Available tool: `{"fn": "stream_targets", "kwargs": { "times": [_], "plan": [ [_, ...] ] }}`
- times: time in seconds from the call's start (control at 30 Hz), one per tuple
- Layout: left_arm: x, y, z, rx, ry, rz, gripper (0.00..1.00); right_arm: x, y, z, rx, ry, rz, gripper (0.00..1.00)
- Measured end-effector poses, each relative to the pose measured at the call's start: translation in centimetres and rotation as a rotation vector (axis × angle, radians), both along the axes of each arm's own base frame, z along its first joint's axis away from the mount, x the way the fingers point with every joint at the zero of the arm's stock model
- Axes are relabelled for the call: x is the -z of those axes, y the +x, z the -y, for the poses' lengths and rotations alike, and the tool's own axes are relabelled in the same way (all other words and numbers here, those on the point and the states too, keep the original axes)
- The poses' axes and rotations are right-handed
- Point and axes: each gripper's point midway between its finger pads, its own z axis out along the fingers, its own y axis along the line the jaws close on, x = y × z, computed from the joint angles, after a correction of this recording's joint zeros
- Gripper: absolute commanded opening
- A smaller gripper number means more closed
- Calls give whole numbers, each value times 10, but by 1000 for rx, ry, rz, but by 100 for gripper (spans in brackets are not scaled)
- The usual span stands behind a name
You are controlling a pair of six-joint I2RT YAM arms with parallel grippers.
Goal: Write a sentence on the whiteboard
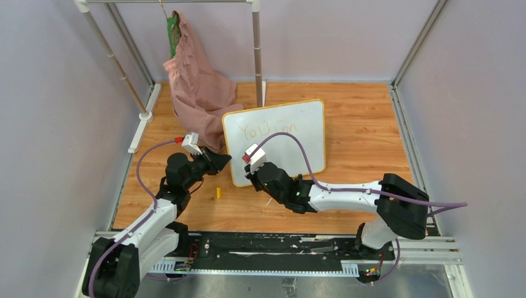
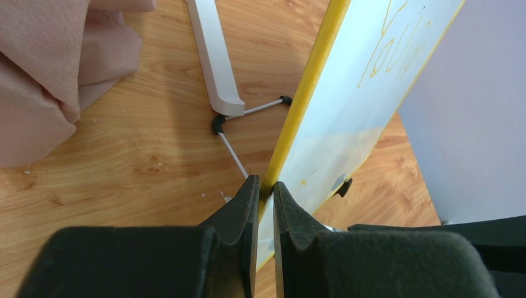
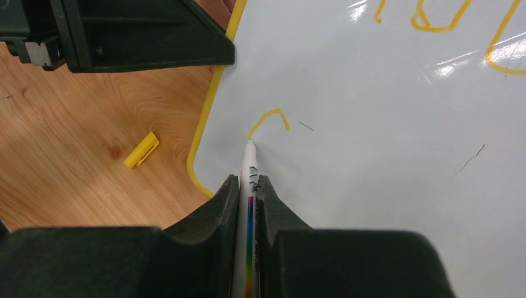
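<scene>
Found the whiteboard [image 1: 304,146] standing on the wooden table [image 1: 360,124], with the yellow frame of its left edge pinched between the nearly closed fingers of the left gripper [image 2: 265,186] — the sentence [image 1: 270,129] showing "You can" along the top line. Noted the right gripper [image 3: 248,181] clamped tight on a marker [image 3: 250,162], tip touching the board's lower-left area at the foot of a short curved orange stroke [image 3: 271,118], just inside the frame corner. Logged a yellow cap [image 3: 141,149] lying on the wood near that corner — apart from both board and marker.
</scene>
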Motion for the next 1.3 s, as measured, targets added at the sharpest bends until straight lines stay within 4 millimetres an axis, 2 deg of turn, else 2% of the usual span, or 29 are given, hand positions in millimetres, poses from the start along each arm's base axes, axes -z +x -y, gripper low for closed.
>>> {"fn": "stream_targets", "kwargs": {
  "times": [0.2,0.77,0.83,1.07,1.3],
  "plan": [
    [0,0,0,0,0,-1,0,3,0,5,20,-19,-6,0],
    [-2,-1,0,1,-2,4,0,-4,4,17,70,-29,13,0],
    [-2,-1,0,1,-2,5,0,-8,4,18,69,-20,16,0],
    [-2,-1,0,1,-5,5,0,-42,4,21,69,55,50,0],
    [-2,-1,0,1,-5,5,0,-62,21,19,94,84,75,0]
  ]
}}
